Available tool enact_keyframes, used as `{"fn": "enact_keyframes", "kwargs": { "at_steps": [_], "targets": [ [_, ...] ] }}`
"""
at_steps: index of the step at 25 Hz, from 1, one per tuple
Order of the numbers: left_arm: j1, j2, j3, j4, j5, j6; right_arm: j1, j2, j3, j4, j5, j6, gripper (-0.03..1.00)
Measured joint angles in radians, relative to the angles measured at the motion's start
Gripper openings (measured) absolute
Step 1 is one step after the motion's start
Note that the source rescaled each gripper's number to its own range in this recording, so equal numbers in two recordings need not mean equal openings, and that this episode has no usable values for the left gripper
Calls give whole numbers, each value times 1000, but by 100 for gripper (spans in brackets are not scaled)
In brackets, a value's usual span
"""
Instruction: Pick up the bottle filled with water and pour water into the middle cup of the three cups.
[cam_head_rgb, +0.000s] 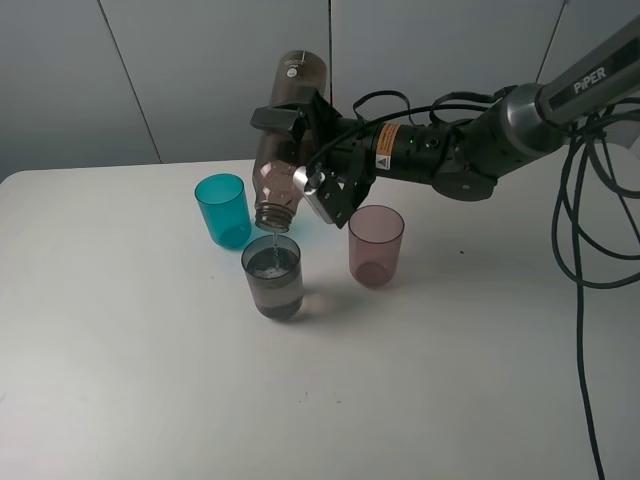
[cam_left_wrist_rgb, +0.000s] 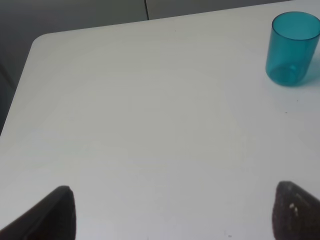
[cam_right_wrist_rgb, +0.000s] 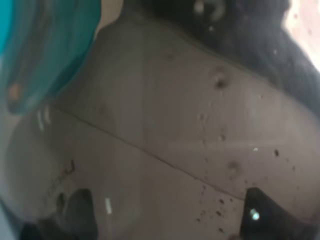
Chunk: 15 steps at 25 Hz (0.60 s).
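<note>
My right gripper (cam_head_rgb: 290, 140) is shut on the smoky grey-brown bottle (cam_head_rgb: 285, 165) and holds it upside down, neck down, over the middle cup (cam_head_rgb: 272, 277). A thin stream of water runs from the neck into this smoky grey tumbler, which holds some water. The teal cup (cam_head_rgb: 223, 210) stands to its back left and the pinkish-mauve cup (cam_head_rgb: 376, 245) to its right. In the right wrist view the bottle's wall (cam_right_wrist_rgb: 175, 140) fills the picture, with teal (cam_right_wrist_rgb: 45, 45) behind it. My left gripper (cam_left_wrist_rgb: 172, 215) is open over bare table; the teal cup (cam_left_wrist_rgb: 292, 47) shows far off.
The white table (cam_head_rgb: 150, 380) has its rounded back left corner (cam_left_wrist_rgb: 42, 40) near a grey wall. Black cables (cam_head_rgb: 590, 230) hang at the right side beside the right arm (cam_head_rgb: 470, 150).
</note>
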Motion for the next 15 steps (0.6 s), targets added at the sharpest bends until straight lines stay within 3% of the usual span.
{"fn": "enact_keyframes", "kwargs": {
  "at_steps": [5,15],
  "targets": [
    [0,0,0,0,0,0,0,0,0,-1,15,190,0],
    [0,0,0,0,0,0,0,-15,0,55,63,947,0]
  ]
}}
